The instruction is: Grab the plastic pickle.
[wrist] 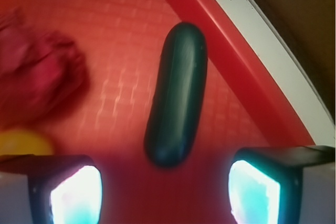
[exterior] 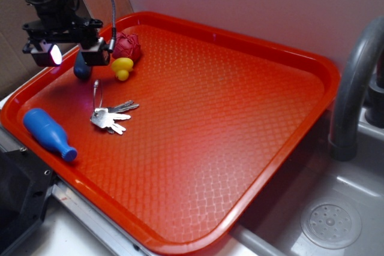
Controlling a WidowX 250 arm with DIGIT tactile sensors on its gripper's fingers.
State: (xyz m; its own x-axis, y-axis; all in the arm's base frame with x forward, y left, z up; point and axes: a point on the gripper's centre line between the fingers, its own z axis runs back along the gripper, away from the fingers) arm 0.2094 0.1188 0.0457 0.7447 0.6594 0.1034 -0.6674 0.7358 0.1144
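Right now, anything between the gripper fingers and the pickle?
No. In the wrist view the open gripper frames the pickle, with only bare red tray between.

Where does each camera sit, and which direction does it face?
Exterior: high beside the red tray, looking down across it; shows the arm and tool at the far-left corner.
Wrist: on the arm above the tool, looking down at the plastic pickle lying on the tray; its two open fingers show at the bottom.
Shared: pickle, tray, red crumpled thing, yellow toy.
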